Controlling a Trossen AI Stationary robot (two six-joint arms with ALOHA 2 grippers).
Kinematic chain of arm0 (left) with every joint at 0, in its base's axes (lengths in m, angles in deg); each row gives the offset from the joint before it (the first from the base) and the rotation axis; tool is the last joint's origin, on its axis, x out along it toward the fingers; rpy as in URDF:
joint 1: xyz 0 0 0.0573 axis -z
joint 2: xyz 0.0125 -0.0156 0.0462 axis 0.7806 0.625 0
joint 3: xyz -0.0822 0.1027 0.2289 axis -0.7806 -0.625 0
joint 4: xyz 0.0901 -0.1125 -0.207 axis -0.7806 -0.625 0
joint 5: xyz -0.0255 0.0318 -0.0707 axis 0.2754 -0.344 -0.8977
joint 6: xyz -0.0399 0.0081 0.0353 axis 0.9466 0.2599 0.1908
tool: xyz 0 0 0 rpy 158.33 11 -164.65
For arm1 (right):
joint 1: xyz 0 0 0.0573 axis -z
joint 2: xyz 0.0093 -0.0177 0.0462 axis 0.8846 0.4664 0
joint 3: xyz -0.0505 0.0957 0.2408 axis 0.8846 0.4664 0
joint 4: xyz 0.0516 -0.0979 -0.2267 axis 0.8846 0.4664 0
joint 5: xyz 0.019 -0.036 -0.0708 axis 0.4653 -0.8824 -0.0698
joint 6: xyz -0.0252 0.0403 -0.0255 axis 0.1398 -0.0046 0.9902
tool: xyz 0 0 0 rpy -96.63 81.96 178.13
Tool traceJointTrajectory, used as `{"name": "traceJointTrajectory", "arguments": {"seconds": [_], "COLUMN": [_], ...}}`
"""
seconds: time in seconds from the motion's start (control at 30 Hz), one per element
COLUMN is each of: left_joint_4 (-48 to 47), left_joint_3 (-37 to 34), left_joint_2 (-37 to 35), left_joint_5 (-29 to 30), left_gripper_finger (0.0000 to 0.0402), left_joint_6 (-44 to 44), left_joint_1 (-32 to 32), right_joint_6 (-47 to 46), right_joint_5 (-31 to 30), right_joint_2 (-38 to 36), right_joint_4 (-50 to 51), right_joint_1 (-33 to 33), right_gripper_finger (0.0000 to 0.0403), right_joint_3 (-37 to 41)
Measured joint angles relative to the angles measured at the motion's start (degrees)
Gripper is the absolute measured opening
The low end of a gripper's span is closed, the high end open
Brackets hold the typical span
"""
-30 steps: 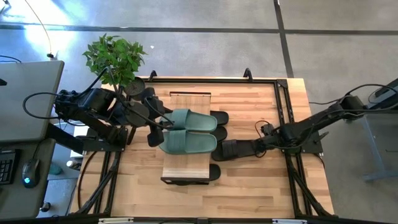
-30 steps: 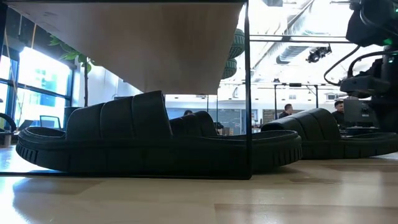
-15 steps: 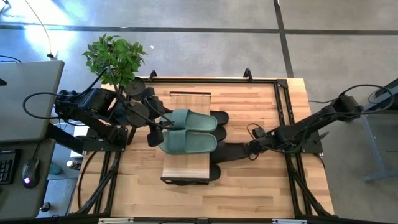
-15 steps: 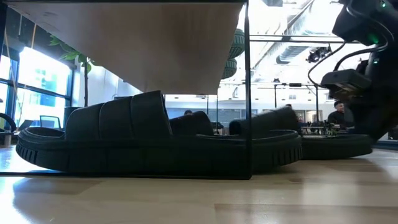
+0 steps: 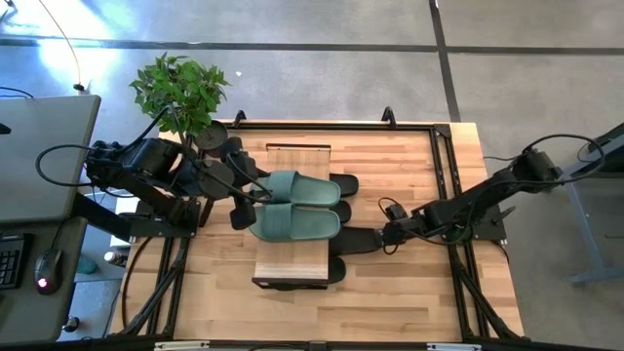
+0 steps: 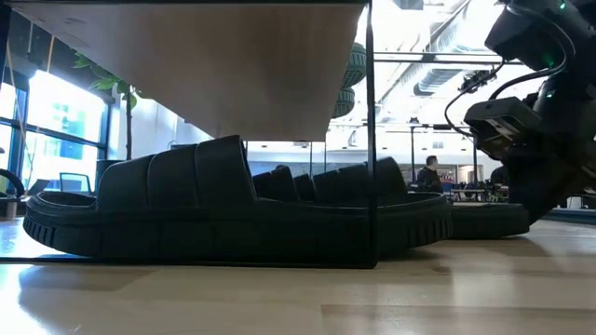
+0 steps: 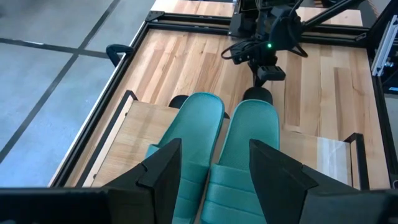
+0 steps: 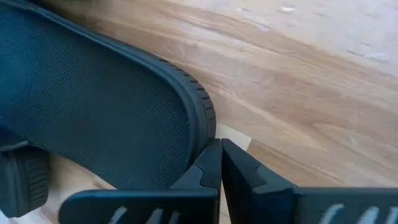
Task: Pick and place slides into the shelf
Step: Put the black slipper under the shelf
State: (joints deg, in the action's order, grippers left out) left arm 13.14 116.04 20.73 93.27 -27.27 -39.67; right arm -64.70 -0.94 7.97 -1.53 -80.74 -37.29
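Observation:
A pair of sage green slides [image 5: 294, 205] lies on the light wood shelf [image 5: 295, 156]. Black slides sit under it, their ends sticking out on its right side [image 5: 343, 184] [image 5: 334, 270]. One more black slide [image 5: 357, 241] lies flat on the table, half under the shelf. My right gripper [image 5: 383, 237], shut, is at its outer end. My left gripper [image 5: 246, 203] waits open at the left end of the green slides [image 7: 239, 134]; whether its fingers touch them is unclear. In the low view, a black slide [image 6: 233, 219] fills the foreground beneath the shelf. My right gripper pushes the black slide with its shut fingers [image 8: 211, 163]. The fingers meet the ridged rim of the slide's end [image 8: 204, 121] that sticks out of the shelf. They come steeply down from the table's right side. The slide rests sole-down on the table.
A potted plant [image 5: 181, 90] stands at the table's far left corner. Black frame rails [image 5: 444, 156] run along the table's edges. Bare wood tabletop [image 5: 400, 292] lies near and right of the shelf. The shelf's thin black post [image 6: 371, 140] stands beside the slides.
My right gripper has moved toward the table's left edge, pushing the black slide ahead of it. The slide has slid along the table farther under the shelf, so less of it sticks out on the right.

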Motion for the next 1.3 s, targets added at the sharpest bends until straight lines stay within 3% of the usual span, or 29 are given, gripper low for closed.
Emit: {"name": "traceJointTrajectory", "arguments": {"seconds": [0.77,1.0,1.3], "left_joint_4": [-1.0,-14.5,-17.1], "left_joint_3": [0.0,0.0,0.0], "left_joint_2": [0.0,0.0,-0.3], "left_joint_5": [0.0,-5.5,-7.4], "left_gripper_finger": [0.0172,0.0172,0.0172], "left_joint_6": [0.6,7.4,16.0], "left_joint_1": [0.0,0.1,12.7], "right_joint_6": [6.2,8.4,9.8], "right_joint_5": [2.9,2.7,2.6], "right_joint_2": [7.5,7.1,7.2], "right_joint_4": [-14.3,-14.2,-16.8], "right_joint_1": [4.3,4.3,4.3], "right_gripper_finger": [0.0000,0.0000,0.0000], "right_joint_3": [-0.1,-0.1,-0.1]}}
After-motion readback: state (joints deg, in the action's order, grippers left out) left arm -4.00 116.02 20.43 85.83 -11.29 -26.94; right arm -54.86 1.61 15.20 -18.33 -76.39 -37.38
